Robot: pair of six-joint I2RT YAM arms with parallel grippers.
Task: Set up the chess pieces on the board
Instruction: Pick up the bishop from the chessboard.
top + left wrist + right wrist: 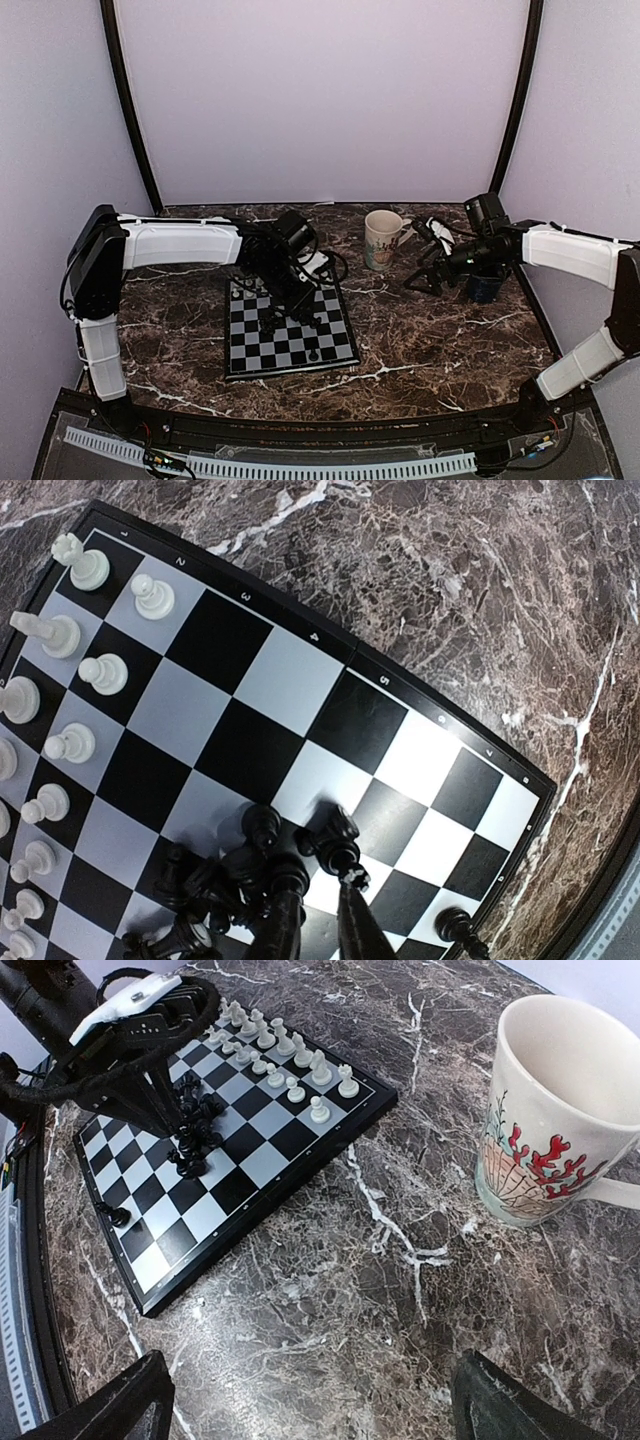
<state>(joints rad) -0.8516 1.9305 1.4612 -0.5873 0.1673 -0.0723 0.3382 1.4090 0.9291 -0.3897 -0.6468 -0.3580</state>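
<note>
The board point(290, 340) lies left of centre on the marble table. White pieces point(100, 670) stand in two rows along its far edge. Several black pieces point(215, 880) are bunched in a heap mid-board, and one black piece point(458, 925) stands alone near a corner. My left gripper point(318, 905) is down in the heap with its fingers a narrow gap apart and nothing seen between them. Its right fingertip point(350, 885) touches a leaning black piece point(335, 838). My right gripper point(310, 1415) is wide open and empty above bare tabletop, in front of the mug and to its right.
A cream mug point(381, 239) with a red pattern stands right of the board and also shows in the right wrist view point(555, 1110). A dark container point(487, 288) sits under the right arm. Walls close in the back and sides.
</note>
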